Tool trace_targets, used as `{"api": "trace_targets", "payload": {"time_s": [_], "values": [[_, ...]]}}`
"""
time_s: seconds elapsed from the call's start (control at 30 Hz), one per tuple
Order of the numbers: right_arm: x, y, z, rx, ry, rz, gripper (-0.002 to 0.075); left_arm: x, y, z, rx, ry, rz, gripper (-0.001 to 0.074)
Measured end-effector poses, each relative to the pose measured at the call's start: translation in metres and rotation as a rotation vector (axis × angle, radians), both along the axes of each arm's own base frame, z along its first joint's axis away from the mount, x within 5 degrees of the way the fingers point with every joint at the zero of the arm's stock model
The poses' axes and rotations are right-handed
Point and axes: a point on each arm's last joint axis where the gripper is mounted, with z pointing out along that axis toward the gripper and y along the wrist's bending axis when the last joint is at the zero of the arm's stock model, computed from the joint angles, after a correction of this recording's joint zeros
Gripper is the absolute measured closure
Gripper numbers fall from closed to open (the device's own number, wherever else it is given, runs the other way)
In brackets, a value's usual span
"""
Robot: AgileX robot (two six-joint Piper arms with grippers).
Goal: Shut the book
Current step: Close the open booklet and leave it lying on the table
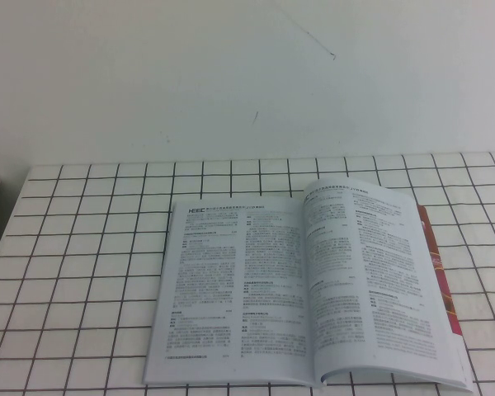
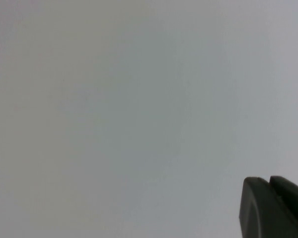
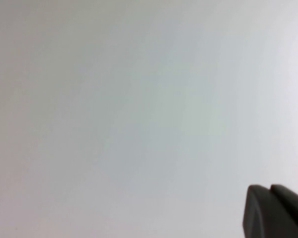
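- High view: book point(image 1: 305, 289) lying open, face up, on the table point(image 1: 82, 247), which is white with a black grid.
- Placed right of the table's middle and toward the robot's side; near edge right at the lower border of the view.
- Left-hand page flat; right-hand pages bowed up a little beside the spine and curling at the near corner.
- Dense print in columns on both pages, too small to read.
- Strip of red cover point(image 1: 437, 264) showing past the right-hand pages, along the book's right edge.
- Plain white wall point(image 1: 231, 82) behind the table, with a few small dark marks.
- Left wrist view: left gripper point(image 2: 273, 208) seen only as a dark piece at one corner, in front of a plain pale grey surface. Open or shut: cannot tell. Hold on anything: cannot tell. Position relative to the book: cannot tell.
- Right wrist view: right gripper point(image 3: 275, 210) likewise a dark piece at one corner against a plain pale surface. Open or shut: cannot tell. Hold on anything: cannot tell. Position relative to the book: cannot tell.
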Motion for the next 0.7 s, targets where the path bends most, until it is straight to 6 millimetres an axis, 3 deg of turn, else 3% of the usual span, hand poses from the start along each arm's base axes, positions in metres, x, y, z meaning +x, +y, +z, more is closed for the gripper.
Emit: {"api": "trace_targets", "payload": {"time_s": [0.1,0.2,0.33,0.4,0.57,0.7], "values": [[0.003,-0.001,0.006,0.033,0.109,0.011,0.0729,0.001,0.001,-0.002,-0.081,0.026,-0.028,0.0738],[-0.003,-0.001,0.035,0.11,0.207,0.044,0.0729,0.003,0.001,-0.001,-0.147,0.128,-0.064,0.0738],[-0.017,-0.001,0.075,0.165,0.328,0.049,0.0729,0.001,-0.001,0.024,-0.13,0.197,-0.074,0.0738],[-0.014,-0.001,0.091,0.177,0.392,0.044,0.0729,0.004,-0.002,0.038,-0.113,0.238,-0.073,0.0738],[0.013,-0.002,0.118,0.164,0.625,0.037,0.0729,0.022,-0.005,0.067,-0.09,0.47,-0.085,0.0738],[0.053,0.006,0.124,0.053,0.857,0.117,0.0729,0.048,-0.009,0.082,-0.074,0.711,-0.095,0.0738]]}}
